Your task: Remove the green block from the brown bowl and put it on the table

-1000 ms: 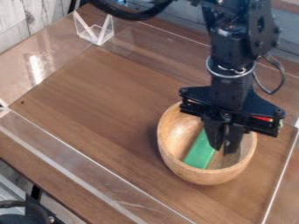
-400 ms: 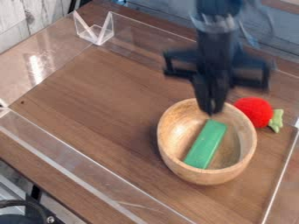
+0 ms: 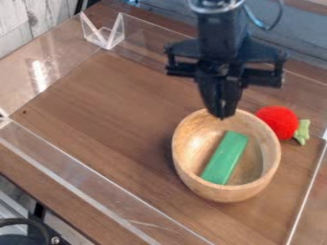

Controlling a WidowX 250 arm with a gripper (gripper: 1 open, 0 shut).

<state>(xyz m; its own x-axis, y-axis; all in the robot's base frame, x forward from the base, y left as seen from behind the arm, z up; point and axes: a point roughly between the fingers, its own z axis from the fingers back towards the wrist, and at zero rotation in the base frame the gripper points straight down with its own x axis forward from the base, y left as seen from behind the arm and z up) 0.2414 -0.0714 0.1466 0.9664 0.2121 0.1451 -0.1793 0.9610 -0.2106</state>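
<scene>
Above 1 brown bowl (image 3: 186, 170): 1 claw (image 3: 221, 110), spread or narrow we cannot tell, presumably raised to clear the rim; 1 green block (image 3: 225, 158) lying inside, awaiting our grip.

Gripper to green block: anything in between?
In the camera view, only the bowl's far rim and inner wall show between gripper and block.

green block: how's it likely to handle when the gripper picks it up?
The green block looks stiff: straight edges, no sag. Its flat faces suggest it won't roll. It lies lengthwise on the curved inside of the brown bowl, so it may slide or pivot if nudged.
</scene>
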